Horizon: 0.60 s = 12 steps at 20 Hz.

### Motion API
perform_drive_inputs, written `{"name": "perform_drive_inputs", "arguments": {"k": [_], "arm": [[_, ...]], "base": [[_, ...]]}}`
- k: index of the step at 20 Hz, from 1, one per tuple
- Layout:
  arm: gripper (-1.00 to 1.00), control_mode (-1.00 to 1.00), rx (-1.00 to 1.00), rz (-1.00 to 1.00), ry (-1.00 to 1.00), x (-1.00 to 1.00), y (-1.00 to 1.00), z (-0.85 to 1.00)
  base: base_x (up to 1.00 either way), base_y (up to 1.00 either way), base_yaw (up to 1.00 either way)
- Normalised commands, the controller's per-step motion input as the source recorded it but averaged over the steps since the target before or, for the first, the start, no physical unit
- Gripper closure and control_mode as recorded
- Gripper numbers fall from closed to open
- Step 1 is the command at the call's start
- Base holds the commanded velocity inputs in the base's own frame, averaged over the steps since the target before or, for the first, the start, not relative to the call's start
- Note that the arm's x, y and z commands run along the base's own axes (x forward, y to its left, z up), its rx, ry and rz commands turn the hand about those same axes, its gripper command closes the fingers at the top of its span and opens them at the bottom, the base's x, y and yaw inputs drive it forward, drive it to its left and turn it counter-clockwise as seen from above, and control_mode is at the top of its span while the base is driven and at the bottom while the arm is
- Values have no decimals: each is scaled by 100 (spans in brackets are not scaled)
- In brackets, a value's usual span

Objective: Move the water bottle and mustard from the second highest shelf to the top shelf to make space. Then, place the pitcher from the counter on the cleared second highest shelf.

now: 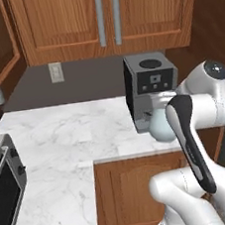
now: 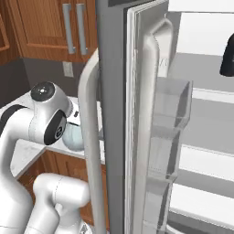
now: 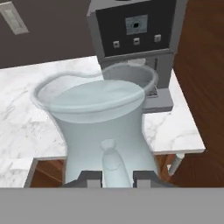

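Hand: narrowed tight on the pitcher, its handle between the two tips.
Pitcher: at the surface's front right edge, just before the coffee machine, near its base.
Fridge door: stands open, shelves pale inside.

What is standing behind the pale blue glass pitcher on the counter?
A dark grey coffee machine stands right behind the pale blue translucent glass pitcher on the white marble counter. The pitcher covers only some of the machine's lower front, so that part cannot be seen clearly.
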Motion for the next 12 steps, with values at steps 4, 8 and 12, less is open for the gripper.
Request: {"name": "perform_drive_inputs", "arguments": {"k": [4, 8, 12], "arm": [[100, 100, 0, 0, 0, 0, 0, 0], [100, 100, 0, 0, 0, 0, 0, 0], [100, 100, 0, 0, 0, 0, 0, 0]], "base": [[-60, -25, 0], [-94, 28, 2], [-100, 48, 5]]}}
